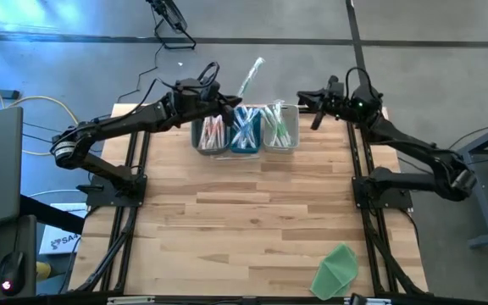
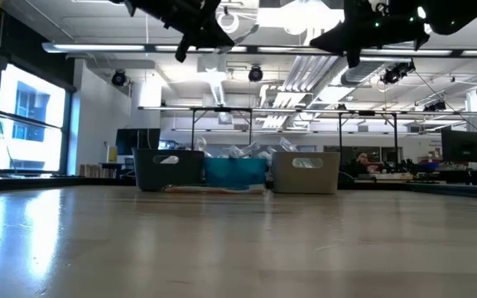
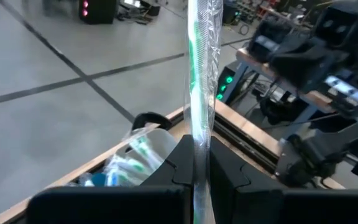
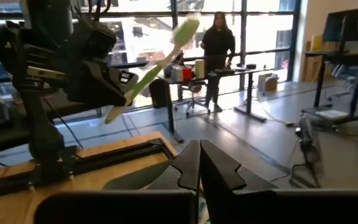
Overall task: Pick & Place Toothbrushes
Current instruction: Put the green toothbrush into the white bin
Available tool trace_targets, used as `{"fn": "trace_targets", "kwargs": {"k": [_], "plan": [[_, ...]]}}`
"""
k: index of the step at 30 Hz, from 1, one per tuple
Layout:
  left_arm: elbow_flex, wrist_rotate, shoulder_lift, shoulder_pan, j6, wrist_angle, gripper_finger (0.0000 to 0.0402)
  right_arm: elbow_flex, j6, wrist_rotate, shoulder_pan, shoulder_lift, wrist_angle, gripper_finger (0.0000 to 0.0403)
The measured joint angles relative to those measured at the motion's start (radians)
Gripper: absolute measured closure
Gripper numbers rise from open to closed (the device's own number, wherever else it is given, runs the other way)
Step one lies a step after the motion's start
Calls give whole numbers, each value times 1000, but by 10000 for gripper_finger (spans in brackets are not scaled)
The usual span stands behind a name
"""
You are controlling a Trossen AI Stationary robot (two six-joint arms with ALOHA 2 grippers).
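Wooden planks form the tabletop (image 1: 252, 220), seen from above with a dark robot arm at each side. At its far edge three small bins stand in a row, touching: a dark bin (image 1: 211, 135) holding pink toothbrushes (image 1: 214, 131), a teal bin (image 1: 245, 135) holding light blue toothbrushes (image 1: 244, 127), and a pale bin (image 1: 280, 134) holding green toothbrushes (image 1: 276, 123). The left gripper (image 1: 230, 108) hangs above the dark and teal bins, its fingers (image 3: 179, 168) clamped on one wrapped green toothbrush (image 1: 250, 78) (clear wrapper, green stripe inside), which points away past the tabletop's far edge. The right gripper (image 1: 305, 96) waits in the air beyond the pale bin, its fingers (image 4: 188, 165) pressed together and holding nothing. A flat green cloth (image 1: 336, 271) lies alone near the front right corner, well apart from the bins. In the room behind, a person (image 4: 217, 43) stands by a desk.
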Motion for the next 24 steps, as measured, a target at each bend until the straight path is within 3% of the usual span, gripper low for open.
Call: {"fn": "trace_targets", "kwargs": {"k": [6,17,24], "plan": [[1,0,0,1,-8,24,390,0,53,-64,17,62,77,382],[1,0,0,0,-15,25,390,0,84,-40,56,148,176,240],[1,-1,0,-3,-15,29,390,0,116,-11,108,220,309,222]]}}
